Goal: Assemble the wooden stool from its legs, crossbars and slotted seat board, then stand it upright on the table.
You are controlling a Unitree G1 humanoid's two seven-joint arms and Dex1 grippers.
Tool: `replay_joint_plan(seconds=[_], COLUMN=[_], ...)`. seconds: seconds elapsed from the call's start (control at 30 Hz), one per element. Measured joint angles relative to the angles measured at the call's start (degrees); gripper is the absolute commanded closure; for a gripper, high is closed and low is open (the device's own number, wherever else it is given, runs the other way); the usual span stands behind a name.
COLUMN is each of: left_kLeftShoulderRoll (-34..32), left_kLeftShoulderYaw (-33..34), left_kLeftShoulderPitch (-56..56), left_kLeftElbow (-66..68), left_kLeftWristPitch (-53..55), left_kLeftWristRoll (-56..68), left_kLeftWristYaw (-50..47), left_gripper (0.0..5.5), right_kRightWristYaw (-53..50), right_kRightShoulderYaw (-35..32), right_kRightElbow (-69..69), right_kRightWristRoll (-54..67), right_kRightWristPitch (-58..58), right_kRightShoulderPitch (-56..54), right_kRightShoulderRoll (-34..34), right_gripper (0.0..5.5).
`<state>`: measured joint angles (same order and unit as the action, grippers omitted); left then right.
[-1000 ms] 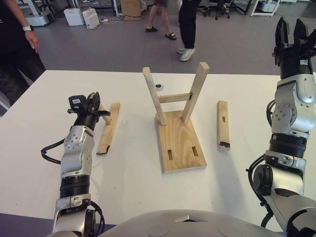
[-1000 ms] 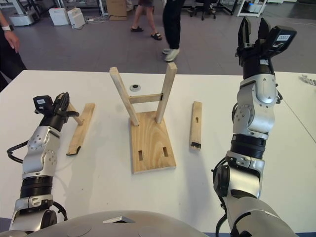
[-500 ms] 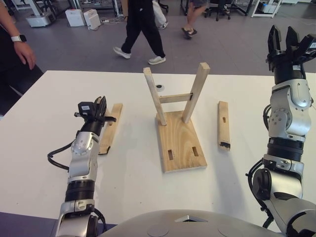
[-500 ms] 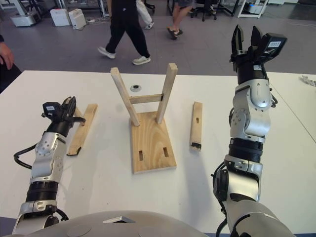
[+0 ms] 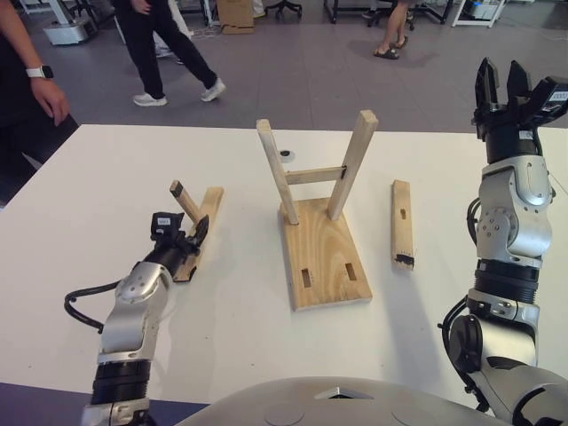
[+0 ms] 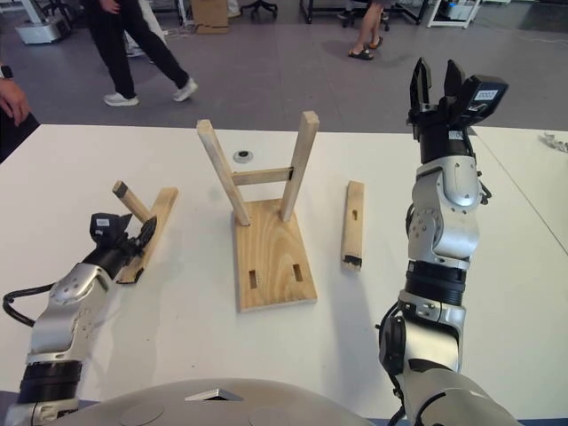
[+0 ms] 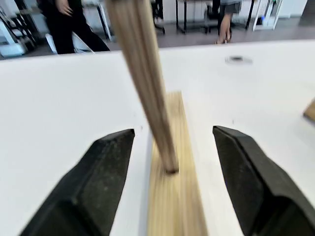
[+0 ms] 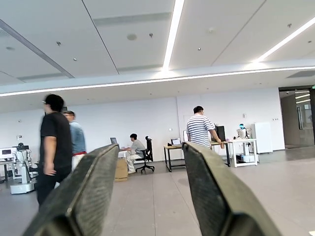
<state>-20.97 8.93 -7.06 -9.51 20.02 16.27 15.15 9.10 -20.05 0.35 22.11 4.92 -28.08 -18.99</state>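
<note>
A white table (image 5: 231, 337) holds the slotted seat board (image 5: 324, 253), lying flat at centre. Two legs (image 5: 277, 173) joined by a crossbar (image 5: 315, 176) stand at its far end. One loose leg (image 5: 401, 222) lies right, and another leg (image 5: 206, 213) lies left. The left gripper (image 5: 193, 238) is spread around the left leg's near end. The right gripper (image 5: 506, 80) is raised at far right, fingers spread.

My white worktop (image 5: 240, 337) carries the slotted seat board (image 5: 324, 253) flat at its middle, with two upright legs (image 5: 277, 173) and a joining crossbar (image 5: 312, 176) rising from the board's far end. A loose leg (image 5: 401, 222) lies near it on my right — a second loose leg (image 5: 197, 232) lies to my left, a short crossbar (image 5: 185, 201) slanting up from it. A small round disc (image 5: 286, 156) sits behind the board.
</note>
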Motion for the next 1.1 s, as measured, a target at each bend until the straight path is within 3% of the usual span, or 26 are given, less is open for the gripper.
replay_joint_plan(seconds=[0.13,0.23,0.6,0.9,1.0,1.1], left_kLeftShoulderRoll=[-2.83,-3.88,-7.82,-9.11,-8.67,-6.61], left_kLeftShoulderYaw=[1.04,-1.06,-0.46,-1.8,1.57,5.97], left_kLeftShoulderPitch=[-4.9,-5.94,-2.72,2.88,5.63,15.53], left_kLeftElbow=[-6.19,-7.83,-2.94,2.66,2.53,2.45], left_kLeftWristPitch=[11.27,16.56,18.1,16.27,17.31,19.09], left_kLeftWristRoll=[1.62,1.58,0.79,-0.3,1.86,6.12], left_kLeftWristYaw=[1.04,2.2,5.47,8.82,8.59,6.02], left_gripper=[1.43,1.43,3.4,3.45,3.45,3.45], right_kRightWristYaw=[-1.23,-1.99,-4.05,-4.28,-4.14,-3.55], right_kRightShoulderYaw=[-0.52,-0.62,-0.44,-0.75,-0.51,-0.04], right_kRightElbow=[-1.64,-2.62,-7.36,-9.72,-7.78,-6.79], right_kRightWristRoll=[-0.03,-0.06,-0.31,0.27,0.27,0.34], right_kRightWristPitch=[0.32,0.47,1.22,1.1,0.91,0.31], right_kRightShoulderPitch=[1.76,1.94,5.98,7.54,7.02,5.08], right_kRightShoulderRoll=[-0.01,0.04,1.46,1.73,1.75,1.83], right_gripper=[3.13,3.13,3.13,3.13,3.13,3.13])
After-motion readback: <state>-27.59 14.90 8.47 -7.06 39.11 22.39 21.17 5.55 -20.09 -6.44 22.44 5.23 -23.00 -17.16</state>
